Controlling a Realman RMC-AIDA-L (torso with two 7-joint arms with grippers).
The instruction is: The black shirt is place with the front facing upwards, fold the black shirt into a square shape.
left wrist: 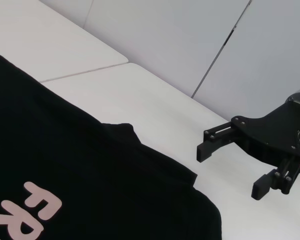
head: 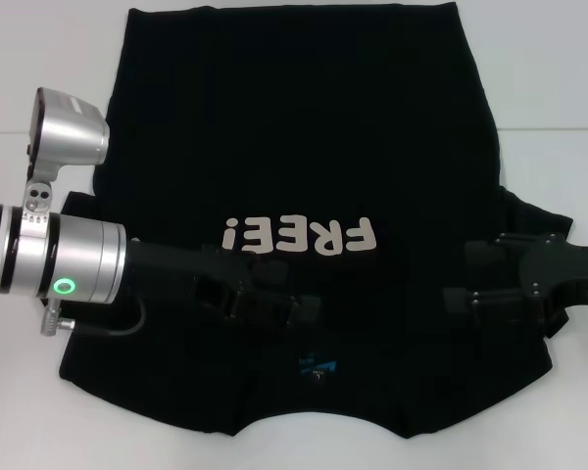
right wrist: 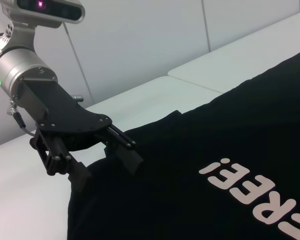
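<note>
One black shirt (head: 304, 147) lay spread flat on the white desk (head: 559, 166), front upward, with the pale "FREE!" lettering (head: 299, 236) near its middle and the small blue neck label (head: 314, 368) toward my near edge. I counted one shirt, one lettering print, one label and two grippers.

The left gripper (head: 274, 299) hung over the chest of the shirt, just below the lettering in the head view. Its jaws stood apart and held nothing, as the right wrist view (right wrist: 102, 162) confirmed. The right gripper (head: 470, 274) sat over the shirt's right side, near the sleeve. Its jaws were likewise spread and empty, seen from the left wrist view (left wrist: 230, 167). That view put it above bare desk, just beside the cloth edge.

Risks, as I judged them: the black fingers were hard to tell from the black cloth, so I could misjudge height and pinch two layers or none. A pinch taken on the chest and not at an edge or sleeve would bunch the cloth and skew the fold. Uneven lifting by the two arms would drag the shirt across the smooth desk and spoil the square.
</note>
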